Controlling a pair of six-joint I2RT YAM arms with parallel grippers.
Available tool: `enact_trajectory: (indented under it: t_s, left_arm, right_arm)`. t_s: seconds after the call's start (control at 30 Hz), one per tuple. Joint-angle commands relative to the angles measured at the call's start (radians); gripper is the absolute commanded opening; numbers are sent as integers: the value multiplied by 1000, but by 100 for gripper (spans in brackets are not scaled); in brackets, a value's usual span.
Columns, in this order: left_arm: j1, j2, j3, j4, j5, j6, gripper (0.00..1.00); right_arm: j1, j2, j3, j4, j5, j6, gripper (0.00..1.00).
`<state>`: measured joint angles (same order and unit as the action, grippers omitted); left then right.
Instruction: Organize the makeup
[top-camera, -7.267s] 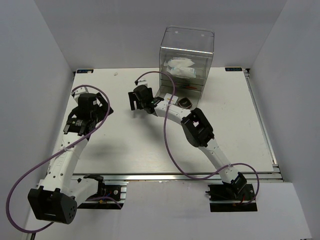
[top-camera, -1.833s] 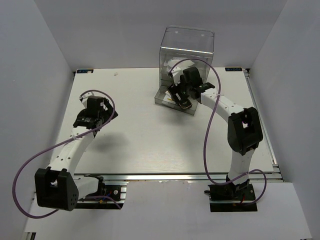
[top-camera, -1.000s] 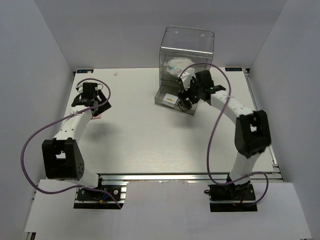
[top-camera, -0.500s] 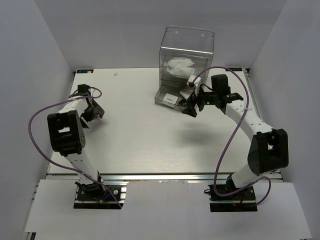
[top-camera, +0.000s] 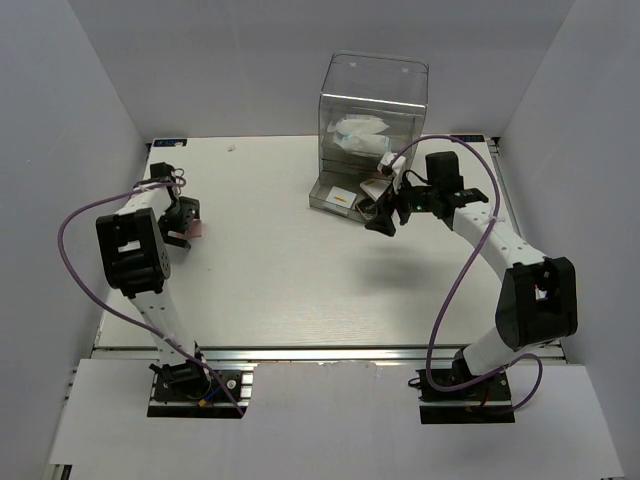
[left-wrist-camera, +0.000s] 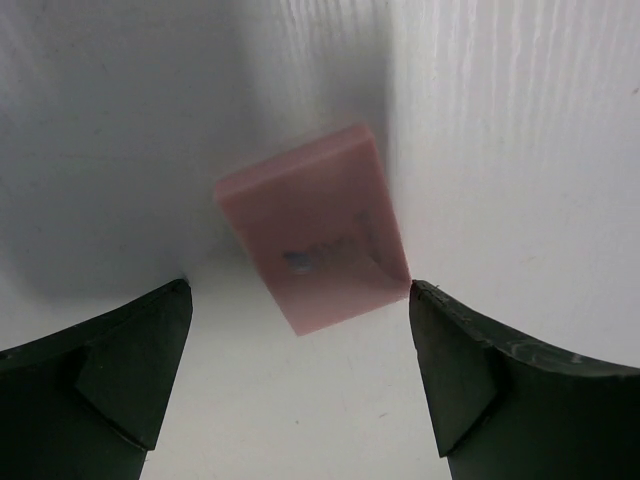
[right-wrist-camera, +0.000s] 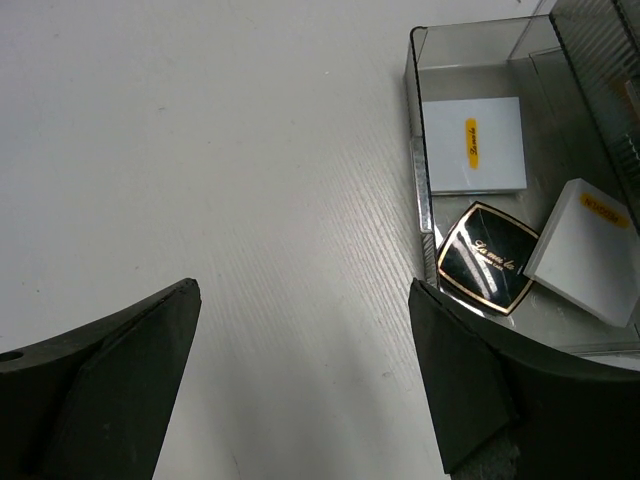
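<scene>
A pink square (left-wrist-camera: 315, 240) lies flat on the white table, just ahead of my open, empty left gripper (left-wrist-camera: 298, 290). In the top view it (top-camera: 198, 231) sits at the far left beside that gripper (top-camera: 178, 216). My right gripper (right-wrist-camera: 302, 290) is open and empty over bare table, at the front right corner of the pulled-out clear drawer (right-wrist-camera: 415, 150). The drawer holds two white flat squares with orange marks (right-wrist-camera: 475, 145) (right-wrist-camera: 585, 250) and a black square compact (right-wrist-camera: 487, 257). White-blue crinkly packets (top-camera: 362, 134) lie inside the box. No red-and-black sticks are in view.
The tall clear acrylic drawer box (top-camera: 372, 100) stands at the back centre, its bottom drawer (top-camera: 340, 199) pulled out toward me. My right gripper (top-camera: 384, 216) hovers at the drawer's front right corner. Grey walls close in the table on the left, back and right.
The left arm has folded back along the left edge, leaving its gripper over the pink square, which now shows beside it. The right gripper has risen and moved across to the drawer's front right corner.
</scene>
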<state>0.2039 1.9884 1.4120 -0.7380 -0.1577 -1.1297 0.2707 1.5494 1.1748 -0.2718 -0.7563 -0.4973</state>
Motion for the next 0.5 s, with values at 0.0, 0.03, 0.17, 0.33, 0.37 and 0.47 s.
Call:
enact_trajectory:
  t_s: [0.0,0.03,0.17,0.33,0.37,0.47]
  left_arm:
    - [11,32,62,-37,-11,-130,98]
    - [12,47,68,-35,-9,-145,98]
    - [15,93,102,-67,3,-209,98]
    - [17,171,189,-217,10,-217,96]
    - [17,181,188,-247,9,-216,95]
    - [17,165,150,-264,-9,-212,87]
  right_arm:
    - [-19,-15,-6,32,-29,17,89]
    - [-22,-15,-9,33,-31,19,89]
    - [-36,-23,-21,32,-32,22,89]
    - [-51,-32,-27,40,-32,28,89]
    - [-54,-34,-29,43,-34,31,89]
    - [-62,-34,-26,52,-37,42,89]
